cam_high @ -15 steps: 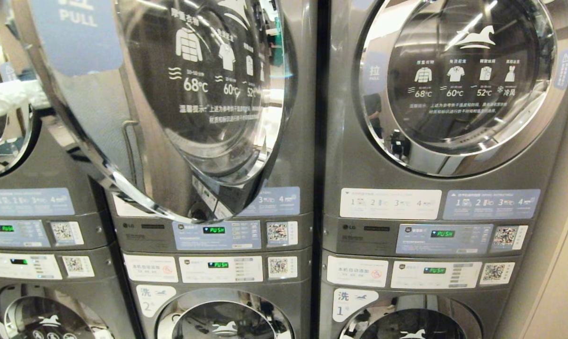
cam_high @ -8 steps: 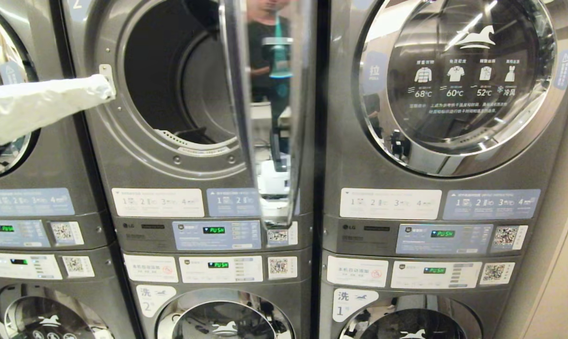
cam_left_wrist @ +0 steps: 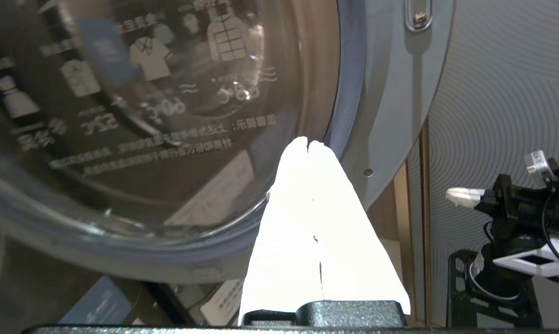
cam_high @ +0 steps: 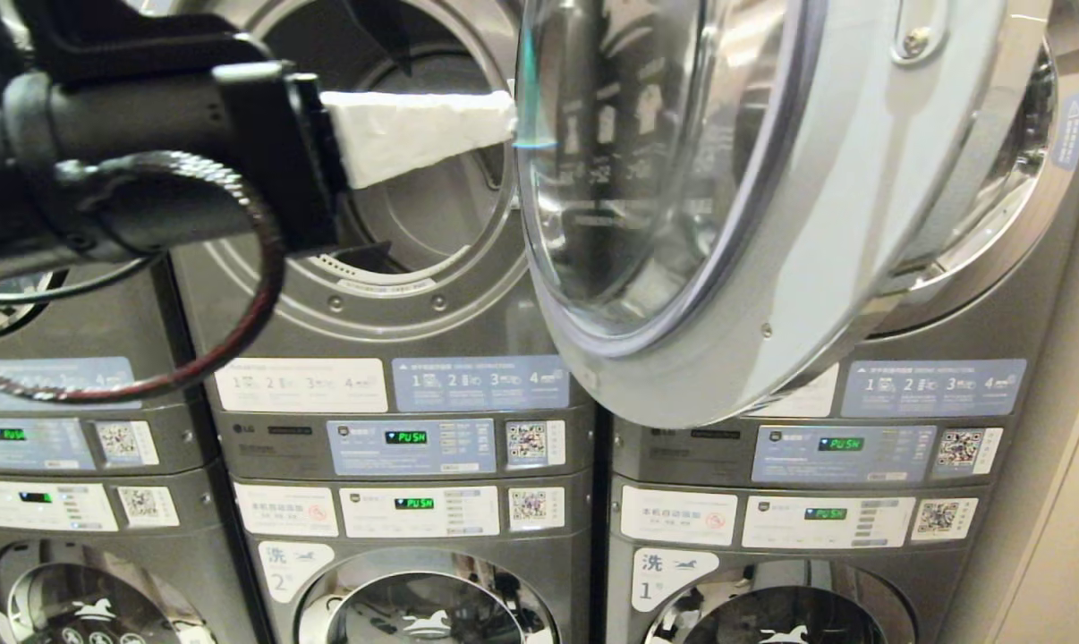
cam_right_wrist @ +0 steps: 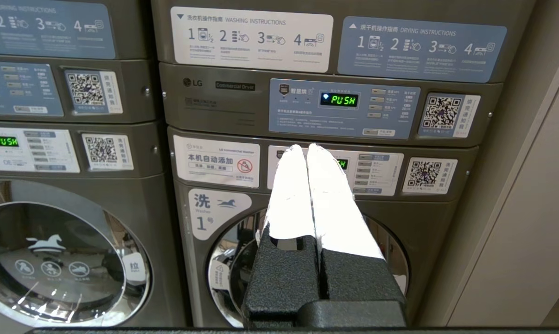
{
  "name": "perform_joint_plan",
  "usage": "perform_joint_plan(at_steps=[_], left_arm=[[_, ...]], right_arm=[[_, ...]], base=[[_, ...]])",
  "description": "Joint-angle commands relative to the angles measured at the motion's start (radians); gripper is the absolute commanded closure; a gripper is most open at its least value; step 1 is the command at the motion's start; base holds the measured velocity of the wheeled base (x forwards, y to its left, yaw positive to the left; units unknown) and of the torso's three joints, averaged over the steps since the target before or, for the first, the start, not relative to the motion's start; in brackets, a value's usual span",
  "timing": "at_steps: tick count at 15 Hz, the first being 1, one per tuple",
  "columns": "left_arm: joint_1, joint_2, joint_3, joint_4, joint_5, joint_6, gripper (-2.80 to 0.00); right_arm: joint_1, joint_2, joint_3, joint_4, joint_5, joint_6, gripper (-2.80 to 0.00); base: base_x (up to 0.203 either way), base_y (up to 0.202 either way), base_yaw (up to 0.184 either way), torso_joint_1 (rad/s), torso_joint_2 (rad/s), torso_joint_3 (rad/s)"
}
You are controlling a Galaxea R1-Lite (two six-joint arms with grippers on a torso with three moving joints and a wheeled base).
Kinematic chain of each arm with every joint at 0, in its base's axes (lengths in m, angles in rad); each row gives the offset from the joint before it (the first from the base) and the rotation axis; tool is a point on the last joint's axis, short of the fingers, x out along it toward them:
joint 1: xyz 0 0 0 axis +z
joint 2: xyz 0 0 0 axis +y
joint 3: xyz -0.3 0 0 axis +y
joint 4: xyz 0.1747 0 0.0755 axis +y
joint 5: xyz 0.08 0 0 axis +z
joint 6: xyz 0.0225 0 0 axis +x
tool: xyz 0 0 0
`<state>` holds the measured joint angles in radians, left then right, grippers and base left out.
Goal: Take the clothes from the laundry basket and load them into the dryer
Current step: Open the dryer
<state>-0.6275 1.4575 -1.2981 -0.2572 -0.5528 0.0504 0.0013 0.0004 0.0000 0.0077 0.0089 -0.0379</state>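
Observation:
The middle upper dryer [cam_high: 369,309] stands open and the part of its drum that shows holds no clothes. Its round glass door [cam_high: 727,224] is swung wide to the right. My left arm reaches across the opening from the left. The left gripper [cam_high: 509,116] is shut and empty, its white-wrapped tips against the door's inner edge; the left wrist view shows the gripper [cam_left_wrist: 307,142] at the door's glass [cam_left_wrist: 159,106]. My right gripper [cam_right_wrist: 306,147] is shut, empty and parked low before washer 1 [cam_right_wrist: 217,208]. Clothes and laundry basket are out of view.
The open door covers most of the right-hand dryer [cam_high: 1032,179]. Control panels [cam_high: 410,445] and washers [cam_high: 423,599] sit below the dryers. Another stack [cam_high: 47,429] stands at the left. A beige wall [cam_high: 1063,501] bounds the right side.
The dryer door has swung from partly open through edge-on to wide open at the right. My left arm has swept rightward across the opening, its shut tips now by the door.

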Motion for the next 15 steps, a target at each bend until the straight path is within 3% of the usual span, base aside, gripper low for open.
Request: perform_joint_plan(at_steps=[1, 6, 8, 10, 12, 15], left_arm=[[-0.054, 0.116, -0.072, -0.002, 0.008, -0.001, 0.00], [-0.121, 0.321, -0.298, -0.001, 0.038, 0.000, 0.00], [-0.102, 0.342, -0.345, 0.029, 0.157, -0.006, 0.00], [-0.013, 0.263, -0.342, 0.105, 0.283, -0.047, 0.00], [0.132, 0.107, -0.278, 0.205, 0.362, -0.118, 0.00], [0.518, -0.172, 0.025, 0.265, 0.397, -0.180, 0.00]], right_arm=[[0.000, 0.000, 0.000, 0.000, 0.000, 0.000, 0.00], [0.000, 0.000, 0.000, 0.000, 0.000, 0.000, 0.00], [0.000, 0.000, 0.000, 0.000, 0.000, 0.000, 0.00], [0.000, 0.000, 0.000, 0.000, 0.000, 0.000, 0.00], [0.000, 0.000, 0.000, 0.000, 0.000, 0.000, 0.00], [0.000, 0.000, 0.000, 0.000, 0.000, 0.000, 0.00]], base=[[0.000, 0.000, 0.000, 0.000, 0.00, 0.000], [0.000, 0.000, 0.000, 0.000, 0.00, 0.000], [0.000, 0.000, 0.000, 0.000, 0.00, 0.000], [0.000, 0.000, 0.000, 0.000, 0.00, 0.000], [0.000, 0.000, 0.000, 0.000, 0.00, 0.000], [0.000, 0.000, 0.000, 0.000, 0.00, 0.000]])
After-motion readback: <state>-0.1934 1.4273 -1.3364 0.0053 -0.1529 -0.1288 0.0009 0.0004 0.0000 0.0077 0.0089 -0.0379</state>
